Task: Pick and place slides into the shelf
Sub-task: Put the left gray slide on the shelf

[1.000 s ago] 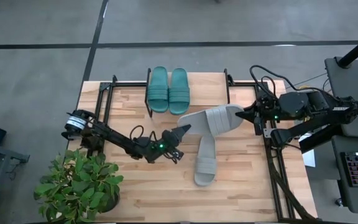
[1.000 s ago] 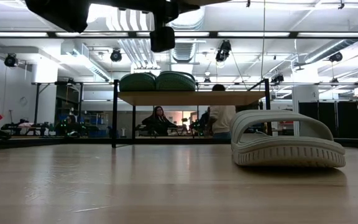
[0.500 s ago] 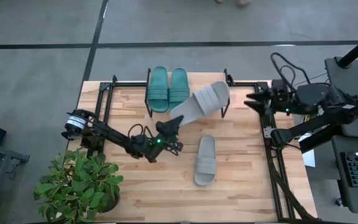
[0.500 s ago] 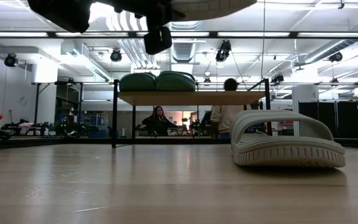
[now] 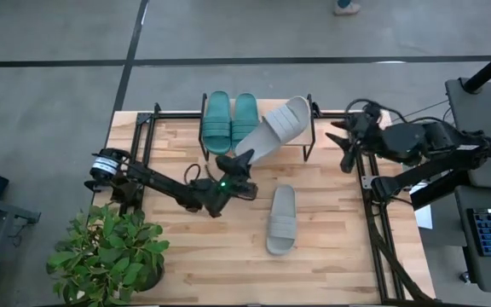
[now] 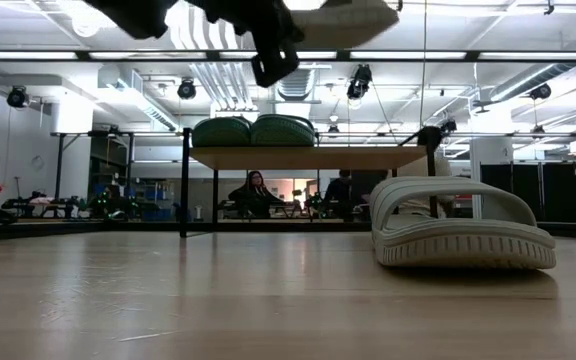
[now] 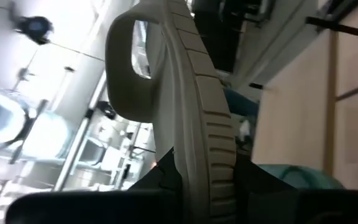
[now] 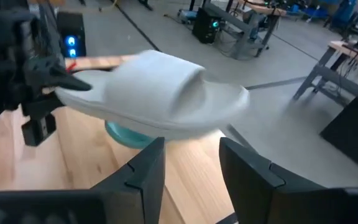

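The left gripper point(image 5: 239, 162) holds one light grey slide point(image 5: 276, 126) by its heel end, pinched tight between its two fingers. It is up in the air, not touching the table point(image 5: 331, 256). The slide tilts, and its toe end points at the back edge of the table, over the right part of the shelf point(image 5: 309, 128). In the left wrist view the grey slide point(image 7: 185, 112) stands on its side with its ribbed sole showing.

Two teal green slides point(image 5: 230, 122) sit side by side on the left part of the shelf, at the back edge of the table. From the low view the teal slides point(image 6: 253, 131) rest on the wooden top of the shelf point(image 6: 308, 157).

The other grey slide point(image 5: 282, 219) lies flat on the table, near the middle, in front of the shelf and well apart from it. In the low view this slide point(image 6: 463, 224) sits on the wood at the right.

The right gripper point(image 5: 346, 143) is near the right edge of the table, by the back corner. Its fingers point(image 8: 143, 174) are apart and hold nothing. The held grey slide point(image 8: 160, 93) shows ahead of them.

A green plant point(image 5: 113, 251) stands at the front left corner of the table.
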Robot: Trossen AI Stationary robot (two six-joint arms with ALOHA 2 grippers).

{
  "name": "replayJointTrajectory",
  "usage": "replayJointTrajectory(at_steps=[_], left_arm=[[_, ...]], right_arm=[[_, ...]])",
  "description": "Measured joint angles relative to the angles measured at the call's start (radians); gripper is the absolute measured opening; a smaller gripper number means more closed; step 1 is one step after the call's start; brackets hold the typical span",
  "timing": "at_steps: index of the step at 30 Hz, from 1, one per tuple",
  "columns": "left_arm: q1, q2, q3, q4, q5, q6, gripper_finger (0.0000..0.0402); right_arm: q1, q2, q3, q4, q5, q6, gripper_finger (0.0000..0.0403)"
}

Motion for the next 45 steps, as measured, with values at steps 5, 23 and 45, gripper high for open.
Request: replayJointTrajectory(at_steps=[5, 23, 45], left_arm=[[0.003, 0.0, 0.095, -0.457, 0.058, -0.316, 0.0038], [0.005, -0.01, 0.247, -0.688, 0.121, -0.618, 0.0037], [-0.006, -0.01, 0.235, -0.693, 0.109, -0.65, 0.0037]], right_arm=[[0.017, 0.031, 0.0, 0.004, 0.0, -0.06, 0.0136], [0.538, 0.169, 0.006, 0.006, 0.579, -0.472, 0.0127], [0.593, 0.333, 0.008, -0.022, 0.682, -0.588, 0.0178]])
